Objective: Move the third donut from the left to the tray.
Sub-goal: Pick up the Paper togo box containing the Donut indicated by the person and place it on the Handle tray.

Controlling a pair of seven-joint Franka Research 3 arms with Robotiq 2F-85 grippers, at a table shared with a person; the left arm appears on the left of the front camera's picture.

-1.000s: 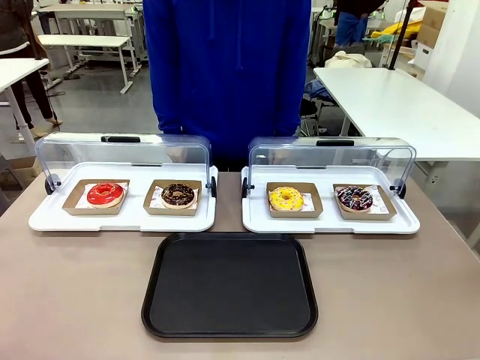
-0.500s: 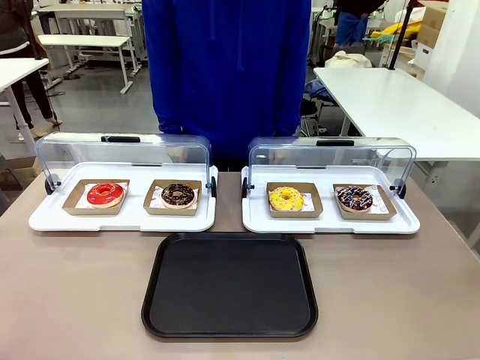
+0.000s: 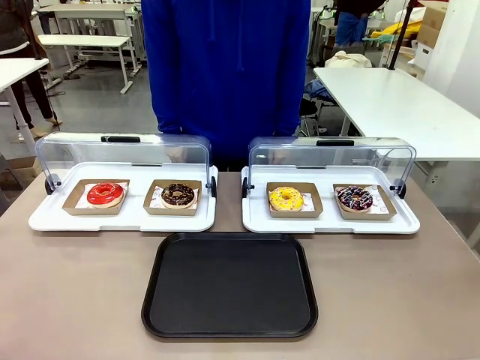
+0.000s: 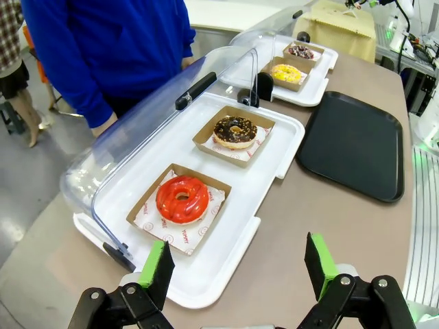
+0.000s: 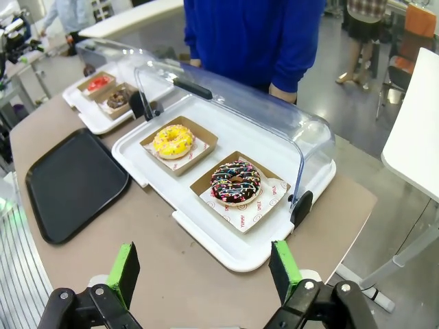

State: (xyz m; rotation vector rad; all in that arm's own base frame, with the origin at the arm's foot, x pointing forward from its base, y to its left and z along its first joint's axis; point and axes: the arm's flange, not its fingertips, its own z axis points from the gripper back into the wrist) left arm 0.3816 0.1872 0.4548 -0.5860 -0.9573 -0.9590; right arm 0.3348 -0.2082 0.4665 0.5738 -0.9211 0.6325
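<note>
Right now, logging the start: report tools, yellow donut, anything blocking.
Left tool open, right tool open, both empty. Yellow donut on right display base, lid raised. Black tray nearer, nothing blocking.

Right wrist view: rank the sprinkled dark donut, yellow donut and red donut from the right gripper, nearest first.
1. sprinkled dark donut, just ahead of the right gripper.
2. yellow donut, farther back, to its left.
3. red donut, farthest, upper left.

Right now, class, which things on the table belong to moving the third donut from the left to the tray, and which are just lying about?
Part of the job: yellow donut; black tray.

Just lying about: red donut; chocolate donut; dark sprinkled donut; left display base; right display base.
</note>
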